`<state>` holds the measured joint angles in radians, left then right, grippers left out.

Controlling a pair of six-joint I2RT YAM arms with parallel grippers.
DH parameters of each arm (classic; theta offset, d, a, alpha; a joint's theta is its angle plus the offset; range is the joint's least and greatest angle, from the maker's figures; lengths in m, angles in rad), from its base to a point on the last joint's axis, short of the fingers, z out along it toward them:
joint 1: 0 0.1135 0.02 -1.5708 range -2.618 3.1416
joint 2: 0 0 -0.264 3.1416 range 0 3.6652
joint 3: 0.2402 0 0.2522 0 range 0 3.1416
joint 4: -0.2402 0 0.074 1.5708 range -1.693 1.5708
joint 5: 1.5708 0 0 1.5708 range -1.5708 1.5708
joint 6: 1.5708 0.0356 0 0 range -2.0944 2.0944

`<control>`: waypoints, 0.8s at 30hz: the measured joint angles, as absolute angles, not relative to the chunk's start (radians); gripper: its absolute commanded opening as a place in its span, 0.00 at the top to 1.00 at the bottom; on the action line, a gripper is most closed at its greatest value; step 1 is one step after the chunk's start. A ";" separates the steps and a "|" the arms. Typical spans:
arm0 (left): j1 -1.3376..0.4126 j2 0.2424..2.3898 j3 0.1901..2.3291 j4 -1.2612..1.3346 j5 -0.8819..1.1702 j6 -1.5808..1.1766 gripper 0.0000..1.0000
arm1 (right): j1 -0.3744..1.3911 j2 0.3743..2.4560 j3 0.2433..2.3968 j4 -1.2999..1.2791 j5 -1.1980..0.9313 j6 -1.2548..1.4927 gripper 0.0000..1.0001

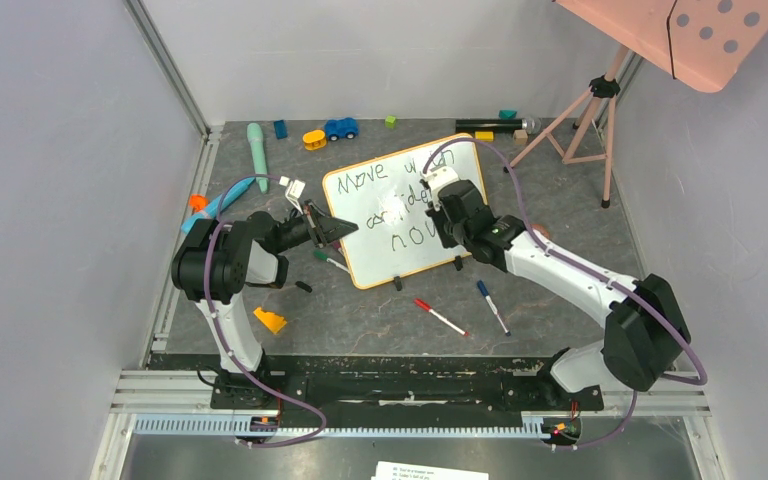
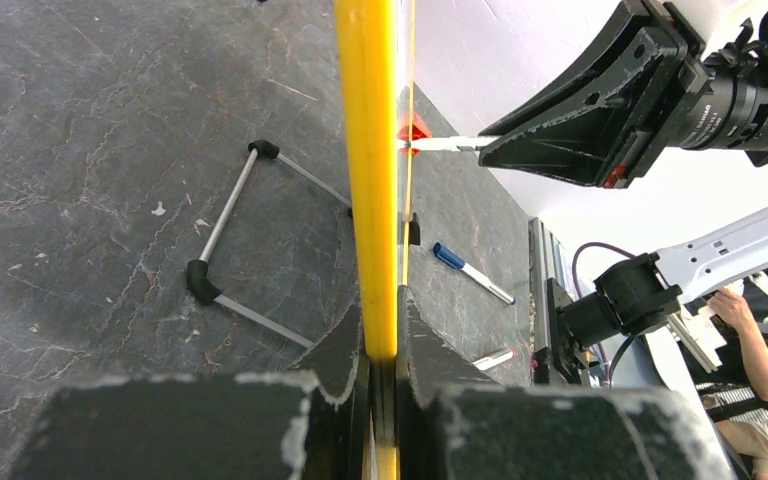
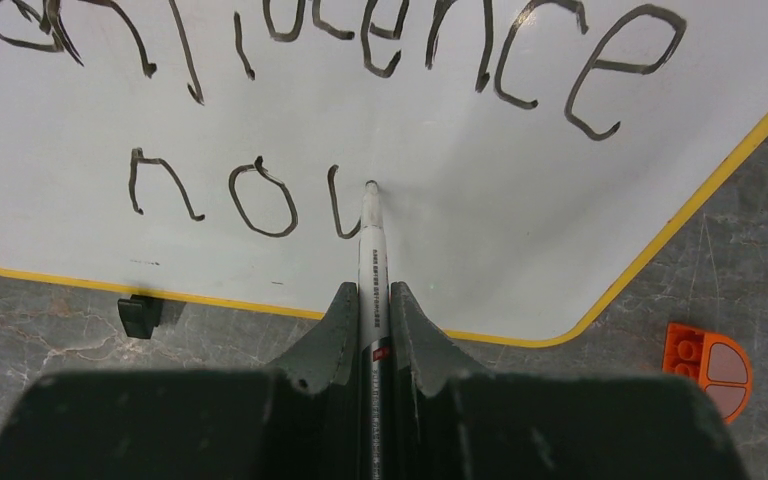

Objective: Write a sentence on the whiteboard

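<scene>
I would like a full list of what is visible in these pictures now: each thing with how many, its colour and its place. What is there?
whiteboard: 1, white with orange frame, table centre
sentence: 1, dark lettering, three rows on the whiteboard
held marker: 1, white barrel, tip touching the board's bottom row
loose markers: 3, red-capped and blue-capped, on the table in front of the board, and green-capped, by its lower left
toy car: 1, blue, far edge
small blocks: several, mixed colours, along the far edge
wedge: 1, orange, beside the left arm's base
tripod stand: 1, pink, far right
left gripper: 1, black, shut on the board's left edge
right gripper: 1, black, shut on the held marker
</scene>
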<state>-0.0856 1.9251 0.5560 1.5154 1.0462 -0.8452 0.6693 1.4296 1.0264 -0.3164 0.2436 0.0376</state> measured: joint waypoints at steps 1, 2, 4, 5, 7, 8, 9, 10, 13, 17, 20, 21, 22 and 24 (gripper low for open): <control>-0.086 1.925 0.556 1.515 1.046 -0.845 0.98 | 0.669 1.433 1.036 -0.316 0.246 0.036 1.00; -0.086 1.925 0.556 1.515 1.046 -0.845 0.98 | 0.669 1.435 1.041 -0.316 0.248 0.035 1.00; -0.086 1.925 0.556 1.515 1.046 -0.845 0.98 | 0.669 1.437 1.045 -0.315 0.251 0.034 1.00; -0.086 1.925 0.556 1.515 1.047 -0.845 0.98 | 0.669 1.437 1.045 -0.315 0.251 0.034 1.00; -0.086 1.925 0.556 1.515 1.046 -0.845 0.98 | 0.669 1.437 1.045 -0.315 0.252 0.035 1.00; -0.086 1.925 0.556 1.515 1.046 -0.845 0.98 | 0.669 1.437 1.045 -0.315 0.252 0.035 1.00; -0.086 1.925 0.556 1.515 1.046 -0.845 0.98 | 0.669 1.437 1.045 -0.315 0.252 0.036 1.00; -0.086 1.925 0.556 1.515 1.046 -0.845 0.98 | 0.669 1.437 1.045 -0.314 0.252 0.037 1.00; -0.086 1.925 0.556 1.516 1.047 -0.845 0.98 | 0.669 1.425 1.024 -0.299 0.252 0.045 1.00; -0.086 1.925 0.556 1.516 1.047 -0.845 0.98 | 0.666 1.404 0.983 -0.289 0.252 0.060 1.00; -0.086 1.925 0.556 1.516 1.047 -0.845 0.98 | 0.665 1.394 0.959 -0.289 0.252 0.064 1.00; -0.086 1.925 0.556 1.516 1.047 -0.845 0.98 | 0.665 1.390 0.952 -0.287 0.252 0.067 1.00; -0.086 1.925 0.556 1.516 1.047 -0.845 0.98 | 0.665 1.388 0.947 -0.287 0.252 0.068 1.00; -0.086 1.925 0.556 1.516 1.047 -0.845 0.98 | 0.665 1.387 0.942 -0.286 0.252 0.070 1.00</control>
